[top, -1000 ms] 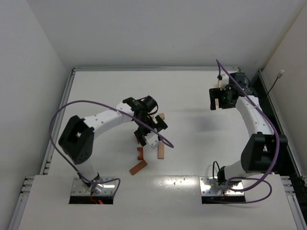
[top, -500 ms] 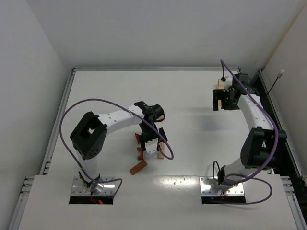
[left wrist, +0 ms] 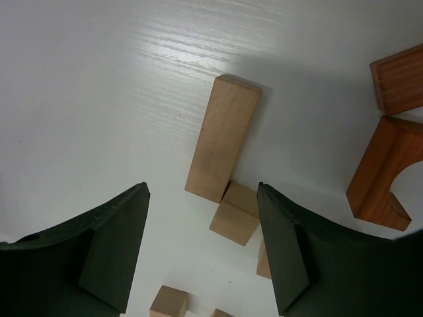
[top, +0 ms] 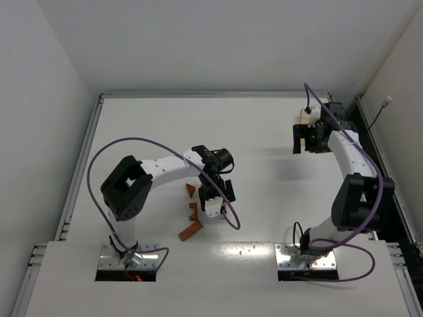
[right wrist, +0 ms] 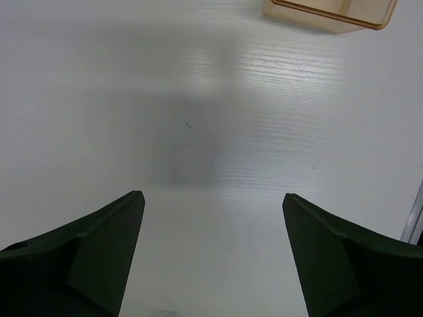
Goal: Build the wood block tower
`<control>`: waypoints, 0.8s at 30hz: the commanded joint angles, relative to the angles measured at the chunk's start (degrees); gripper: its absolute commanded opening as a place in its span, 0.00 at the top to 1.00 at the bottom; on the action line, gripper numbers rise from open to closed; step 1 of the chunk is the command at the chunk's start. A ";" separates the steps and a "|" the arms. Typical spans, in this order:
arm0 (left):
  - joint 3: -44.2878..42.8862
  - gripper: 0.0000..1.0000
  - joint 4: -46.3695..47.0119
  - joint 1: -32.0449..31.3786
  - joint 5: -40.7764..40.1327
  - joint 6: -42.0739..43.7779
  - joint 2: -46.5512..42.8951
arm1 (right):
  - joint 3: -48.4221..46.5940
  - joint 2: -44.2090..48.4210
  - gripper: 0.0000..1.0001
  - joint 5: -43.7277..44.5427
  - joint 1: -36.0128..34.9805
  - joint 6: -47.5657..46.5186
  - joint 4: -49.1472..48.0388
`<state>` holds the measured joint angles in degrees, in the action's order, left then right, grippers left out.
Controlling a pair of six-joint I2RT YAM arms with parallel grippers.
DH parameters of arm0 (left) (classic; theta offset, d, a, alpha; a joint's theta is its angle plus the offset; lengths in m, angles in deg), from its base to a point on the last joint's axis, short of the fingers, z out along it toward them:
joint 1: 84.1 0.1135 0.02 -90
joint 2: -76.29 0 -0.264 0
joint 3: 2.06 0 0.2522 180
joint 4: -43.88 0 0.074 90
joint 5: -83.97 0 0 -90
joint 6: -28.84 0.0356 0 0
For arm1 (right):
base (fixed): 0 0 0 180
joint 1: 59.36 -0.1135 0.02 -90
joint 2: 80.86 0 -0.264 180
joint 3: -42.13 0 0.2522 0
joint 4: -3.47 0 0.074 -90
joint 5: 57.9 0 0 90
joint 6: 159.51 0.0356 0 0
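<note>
Since a second ago the left gripper [top: 215, 199] is seen to have been carried nearer the arm bases and set low over the wood blocks [top: 193, 211], and its jaws are narrowed from wide to about half open. Nothing is gripped. In the left wrist view the near end of a tan bar [left wrist: 223, 139] and a small tan cube [left wrist: 235, 212] touching that end are straddled by the fingers [left wrist: 112, 254], with bare table [top: 264, 132] left on either side. A reddish-brown arched piece [left wrist: 386, 173] is seen just right of them, and another reddish-brown block [left wrist: 398, 78] just beyond it.

From above, the blocks are found scattered flat on the table ahead of the left base: a reddish-brown triangle [top: 190, 189] just left of the gripper and a reddish-brown bar [top: 191, 230] nearest the bases.

The right gripper [right wrist: 213, 195] is held wide open over bare table near the far right corner, with nothing between its jaws. It has been shifted slightly back from the light-tan tray [right wrist: 330, 14], which is just ahead of it.
</note>
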<state>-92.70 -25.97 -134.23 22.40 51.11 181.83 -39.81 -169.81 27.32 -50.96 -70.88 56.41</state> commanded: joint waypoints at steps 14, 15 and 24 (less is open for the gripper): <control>-1.17 0.38 -0.42 -2.34 -1.44 11.12 6.00 | 0.07 -0.44 0.17 -3.84 3.90 -0.30 -0.77; -1.17 0.38 -0.42 -2.34 -1.44 11.13 6.52 | 0.07 -0.44 0.17 -4.45 3.90 -0.30 -0.77; -3.89 0.38 -0.42 -3.40 -2.49 12.80 10.03 | -0.46 -0.97 0.17 -5.60 5.13 0.22 -0.77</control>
<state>-94.60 -26.02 -136.52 19.01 51.33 190.68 -39.68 -170.44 23.45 -46.26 -70.83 56.46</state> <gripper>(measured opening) 0.626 0.827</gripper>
